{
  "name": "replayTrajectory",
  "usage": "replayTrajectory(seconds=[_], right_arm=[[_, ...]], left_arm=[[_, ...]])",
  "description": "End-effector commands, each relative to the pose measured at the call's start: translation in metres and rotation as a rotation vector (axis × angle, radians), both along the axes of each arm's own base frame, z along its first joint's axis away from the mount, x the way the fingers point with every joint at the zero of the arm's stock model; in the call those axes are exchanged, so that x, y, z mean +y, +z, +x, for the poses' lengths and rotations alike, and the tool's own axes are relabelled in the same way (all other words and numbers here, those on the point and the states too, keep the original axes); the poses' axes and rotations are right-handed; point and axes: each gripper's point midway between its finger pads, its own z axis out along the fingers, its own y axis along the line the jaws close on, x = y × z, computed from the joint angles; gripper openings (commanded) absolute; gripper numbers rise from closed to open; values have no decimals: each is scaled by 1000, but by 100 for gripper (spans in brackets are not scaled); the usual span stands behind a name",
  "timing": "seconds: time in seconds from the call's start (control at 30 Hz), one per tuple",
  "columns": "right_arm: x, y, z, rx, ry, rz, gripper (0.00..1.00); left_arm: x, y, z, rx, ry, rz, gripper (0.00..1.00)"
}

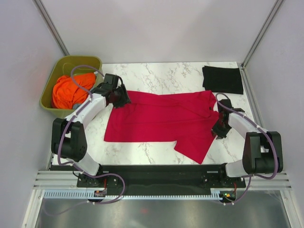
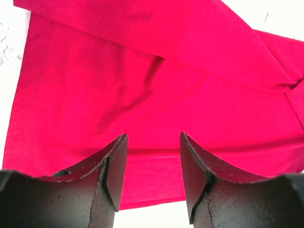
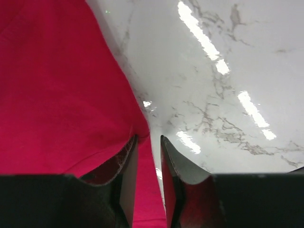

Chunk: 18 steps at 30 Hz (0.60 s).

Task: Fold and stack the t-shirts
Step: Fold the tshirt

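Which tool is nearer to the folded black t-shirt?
Right. The right tool is at the red t-shirt's right edge, short of the black t-shirt; the left tool is across the table, beside the tub.

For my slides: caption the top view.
Left gripper and right gripper at opposite ends of the red t-shirt; black t-shirt folded beyond.

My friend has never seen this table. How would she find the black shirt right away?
Look at the white marble table and go to its far right corner. The black t-shirt lies there, folded into a flat rectangle. Unlike the big red t-shirt spread across the middle, it is dark, small and neatly folded.
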Motion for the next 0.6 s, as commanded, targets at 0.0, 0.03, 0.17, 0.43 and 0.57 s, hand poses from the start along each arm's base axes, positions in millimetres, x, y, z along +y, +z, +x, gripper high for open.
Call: replayTrajectory(seconds=[0.0,0.03,0.17,0.43,0.57], right_arm=[[-18,8,-9,-11,-24,-96,34],[-20,8,-13,-3,-29,-109,34],[-28,7,-24,28,-38,-152,35],[-41,28,-19,28,-38,-227,34],[-27,59,5,-96,-48,-147,34]], left_arm=[[4,9,-1,-39,-1,16,56],[9,8,-1,-38,14,38,57],[21,5,-4,-25,42,89,58],[22,39,13,-111,20,90,60],[12,57,19,-147,-27,53,60]])
